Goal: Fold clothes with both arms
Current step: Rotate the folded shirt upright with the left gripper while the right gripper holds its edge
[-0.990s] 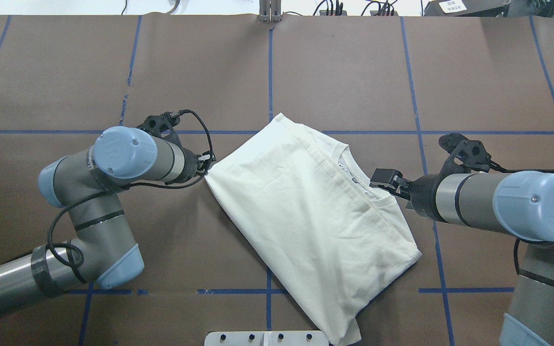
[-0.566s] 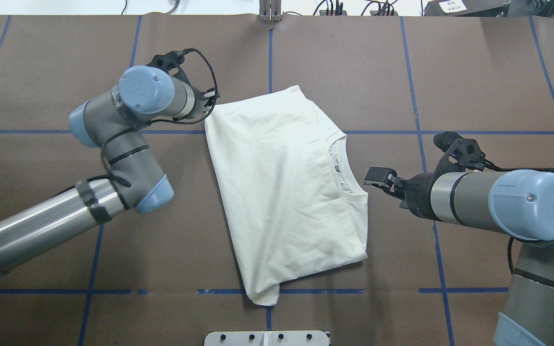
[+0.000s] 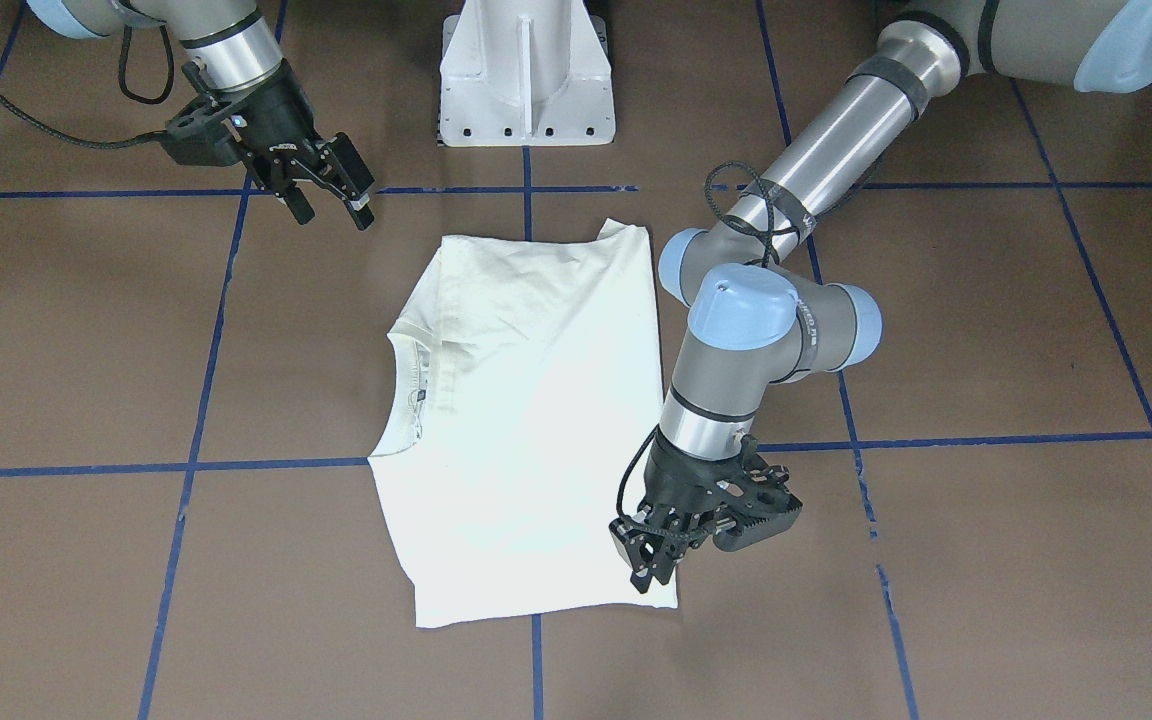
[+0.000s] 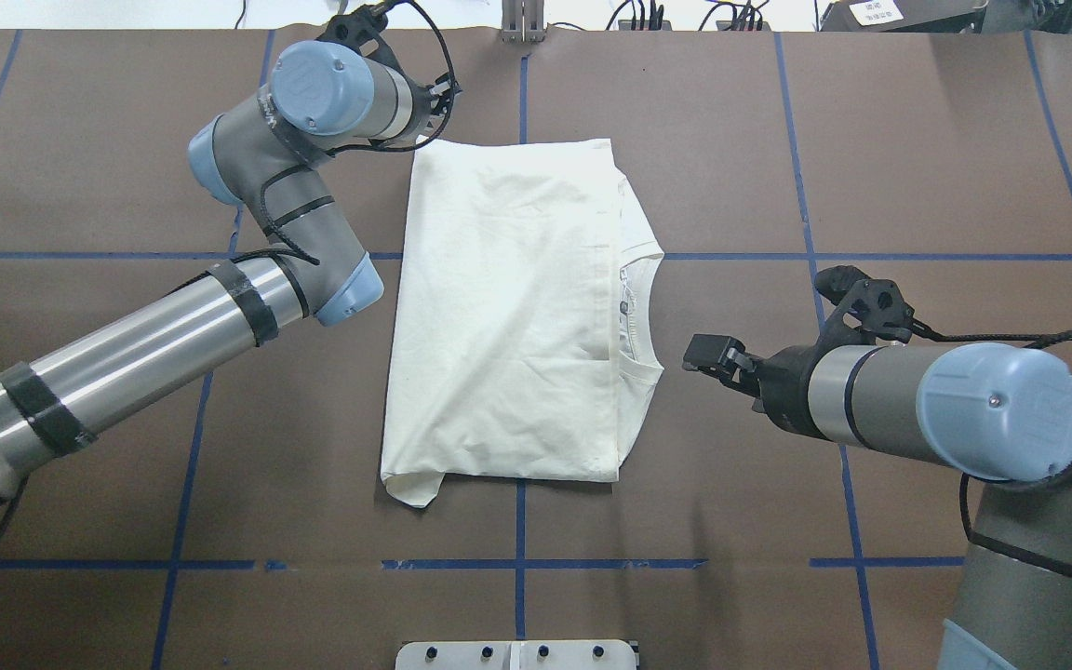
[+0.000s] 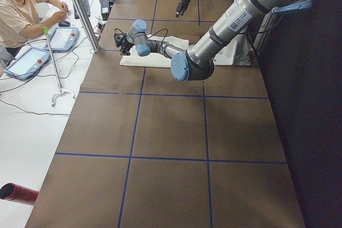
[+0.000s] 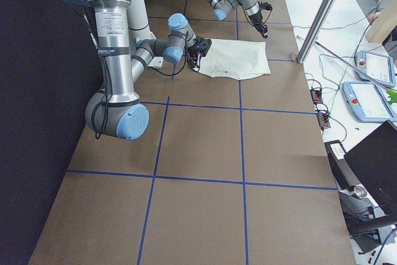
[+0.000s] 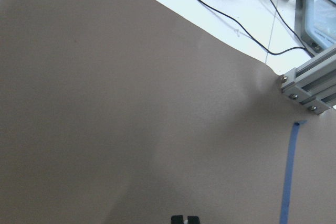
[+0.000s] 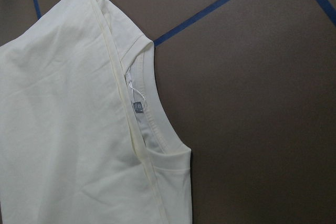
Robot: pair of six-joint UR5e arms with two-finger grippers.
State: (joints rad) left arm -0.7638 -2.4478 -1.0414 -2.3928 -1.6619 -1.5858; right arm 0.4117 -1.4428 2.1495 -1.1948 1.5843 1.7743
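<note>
A cream T-shirt (image 4: 508, 307), folded lengthwise, lies flat on the brown table; it also shows in the front view (image 3: 526, 420). Its collar (image 8: 155, 129) faces my right side. My left gripper (image 3: 651, 560) is starting to open just above the shirt's far left corner, low over the table; in the overhead view the wrist hides it. Its fingertips (image 7: 185, 219) show at the bottom of the left wrist view, which shows no cloth. My right gripper (image 3: 331, 205) is open and empty, a short way off the collar edge (image 4: 708, 354).
The white pedestal base (image 3: 526, 80) stands at the table's near edge. An aluminium post (image 4: 522, 23) stands at the far edge, close to my left wrist. Blue tape lines cross the table. An operator (image 5: 21, 9) sits beyond the far edge.
My left gripper has pulled the shirt's corner away from the robot toward the far edge, swinging the shirt from diagonal to square. My right gripper has shifted slightly toward the shirt.
</note>
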